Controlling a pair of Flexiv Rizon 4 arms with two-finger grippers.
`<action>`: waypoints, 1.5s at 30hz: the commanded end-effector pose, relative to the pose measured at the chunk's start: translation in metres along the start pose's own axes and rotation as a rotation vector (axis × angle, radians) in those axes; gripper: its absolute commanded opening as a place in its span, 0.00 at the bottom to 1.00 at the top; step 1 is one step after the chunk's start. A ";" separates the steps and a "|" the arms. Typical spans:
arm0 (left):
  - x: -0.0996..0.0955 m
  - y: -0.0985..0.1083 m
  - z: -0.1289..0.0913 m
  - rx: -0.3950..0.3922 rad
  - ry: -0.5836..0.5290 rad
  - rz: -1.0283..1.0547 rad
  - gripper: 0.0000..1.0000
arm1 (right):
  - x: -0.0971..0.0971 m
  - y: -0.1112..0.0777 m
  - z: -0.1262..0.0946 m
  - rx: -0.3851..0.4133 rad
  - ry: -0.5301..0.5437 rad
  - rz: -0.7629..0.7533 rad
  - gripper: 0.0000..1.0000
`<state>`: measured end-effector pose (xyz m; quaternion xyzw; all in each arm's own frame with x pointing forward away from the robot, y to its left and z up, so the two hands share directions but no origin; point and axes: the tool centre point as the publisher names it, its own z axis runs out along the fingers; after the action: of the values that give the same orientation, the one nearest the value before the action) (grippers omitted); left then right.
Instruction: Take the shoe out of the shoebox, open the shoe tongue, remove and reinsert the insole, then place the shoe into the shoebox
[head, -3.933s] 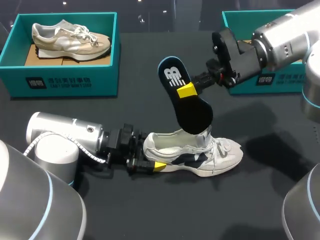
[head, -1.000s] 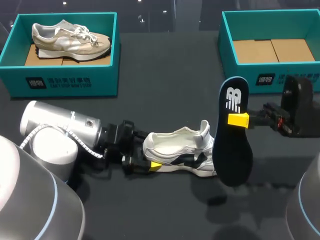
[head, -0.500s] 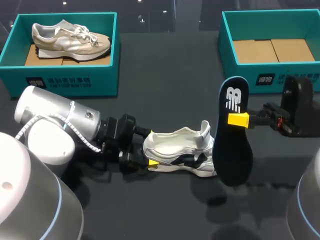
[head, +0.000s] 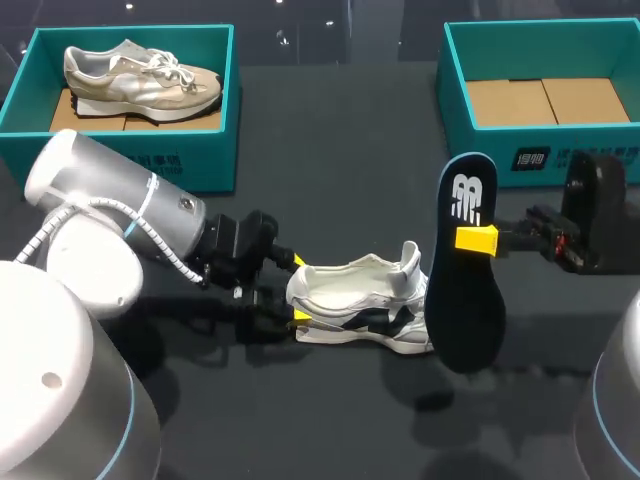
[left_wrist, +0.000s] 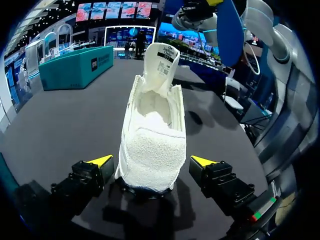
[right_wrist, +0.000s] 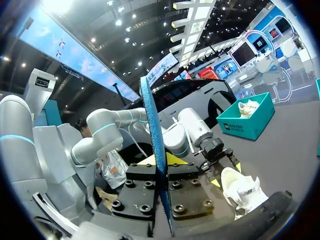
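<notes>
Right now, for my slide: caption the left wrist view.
Open left gripper flanks the white shoe at its heel; insole aloft beyond.

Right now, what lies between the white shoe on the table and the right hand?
The dark insole lies there. The right hand holds it upright, and it hides the toe of the white shoe. The head view shows this.

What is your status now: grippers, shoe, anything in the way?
Left gripper open around shoe heel. Right gripper shut on insole, held upright near shoe toe. Shoe opening unobstructed.
</notes>
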<state>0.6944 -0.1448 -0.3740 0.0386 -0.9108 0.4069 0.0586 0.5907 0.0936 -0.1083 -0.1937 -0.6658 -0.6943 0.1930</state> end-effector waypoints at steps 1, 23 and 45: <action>0.007 -0.009 -0.019 -0.175 -0.021 0.001 1.00 | 0.001 -0.001 0.001 -0.001 -0.004 0.000 0.00; 0.011 -0.027 -0.025 -0.560 -0.080 -0.045 1.00 | 0.001 -0.001 0.001 -0.001 -0.004 0.000 0.00; 0.010 -0.026 -0.020 -0.754 -0.087 0.019 1.00 | 0.001 -0.001 0.001 -0.001 -0.004 0.000 0.00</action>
<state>0.6886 -0.1430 -0.3399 0.0253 -0.9967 0.0718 0.0265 0.5915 0.0935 -0.1087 -0.1933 -0.6653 -0.6947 0.1935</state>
